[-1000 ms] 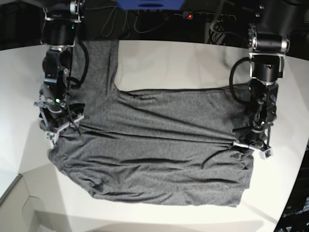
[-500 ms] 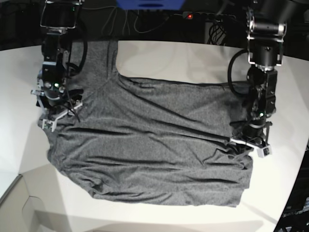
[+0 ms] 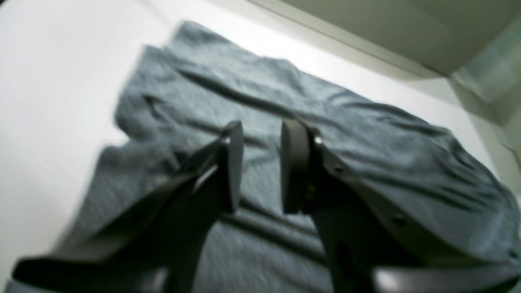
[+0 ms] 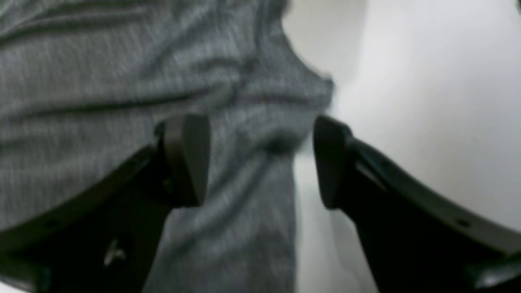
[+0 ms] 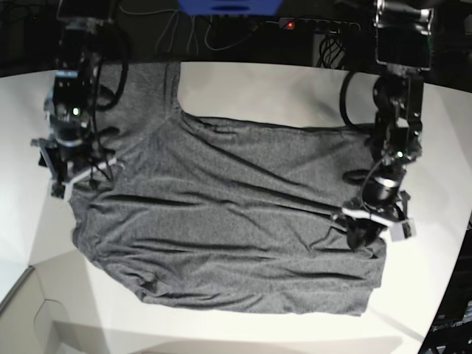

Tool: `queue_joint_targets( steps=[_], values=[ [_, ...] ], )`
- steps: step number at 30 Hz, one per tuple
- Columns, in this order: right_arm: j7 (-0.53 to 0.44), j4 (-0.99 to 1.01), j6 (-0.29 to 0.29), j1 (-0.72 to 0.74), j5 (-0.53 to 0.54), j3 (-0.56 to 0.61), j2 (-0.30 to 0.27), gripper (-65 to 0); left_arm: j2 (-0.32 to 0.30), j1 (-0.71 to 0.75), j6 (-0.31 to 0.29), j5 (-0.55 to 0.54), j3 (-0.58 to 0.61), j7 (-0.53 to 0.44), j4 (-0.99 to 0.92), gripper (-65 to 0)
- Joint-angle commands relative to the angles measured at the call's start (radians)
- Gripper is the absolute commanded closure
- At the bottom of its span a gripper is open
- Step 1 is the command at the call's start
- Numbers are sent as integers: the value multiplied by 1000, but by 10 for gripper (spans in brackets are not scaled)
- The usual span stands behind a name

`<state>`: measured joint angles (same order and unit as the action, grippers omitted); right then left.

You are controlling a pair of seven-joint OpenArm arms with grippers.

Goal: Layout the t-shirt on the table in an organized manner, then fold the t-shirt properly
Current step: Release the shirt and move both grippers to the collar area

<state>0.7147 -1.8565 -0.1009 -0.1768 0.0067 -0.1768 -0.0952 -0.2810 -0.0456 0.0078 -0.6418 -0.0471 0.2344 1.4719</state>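
The t-shirt (image 5: pixel 228 214) is lying spread lengthwise across the counter (image 5: pixel 258 88), under both empty pincers: the right pincer (image 4: pixel 260 160) gaping wide at its edge, the left pincer (image 3: pixel 260 167) hovering narrowly parted.

Heathered charcoal-grey t-shirt (image 5: pixel 236 221) on white table (image 5: pixel 258 92).

You had a t-shirt (image 5: pixel 228 214) of soft, matt, heathered charcoal knit cloth, creased in places, on a smooth, faintly sheened white table (image 5: pixel 280 88), and gripper fingers (image 4: pixel 187 158) of matt black plastic.
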Motion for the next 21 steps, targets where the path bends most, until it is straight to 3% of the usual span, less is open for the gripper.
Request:
queue_joint_targets(
  steps=[1,7,10,13,17,19,21],
  values=[
    [-23,-53,-7,-30,-6,-25,-4,-402,-10,3,-4,-16,-6,-20,33,-163],
    [-28,-160,-1,-212,-1,-140,71,-403,-10,86,-4,-86,-6,101,118,-163],
    [-25,-162,86,-277,-1,-181,108,-403,18,105,-4,-100,-6,156,146,-163],
    [-28,-165,178,-326,-1,-231,180,-403,41,106,-6,-97,10,210,157,-163],
    [-25,-164,306,-349,-1,-266,222,-402,44,102,-6,-95,52,227,146,-163],
    [-23,-162,347,-355,-1,-266,231,-402,44,97,-6,-95,68,227,146,-163],
    [-23,-160,353,-367,-1,-260,239,-402,44,80,-6,-95,71,233,146,-163]
  ],
)
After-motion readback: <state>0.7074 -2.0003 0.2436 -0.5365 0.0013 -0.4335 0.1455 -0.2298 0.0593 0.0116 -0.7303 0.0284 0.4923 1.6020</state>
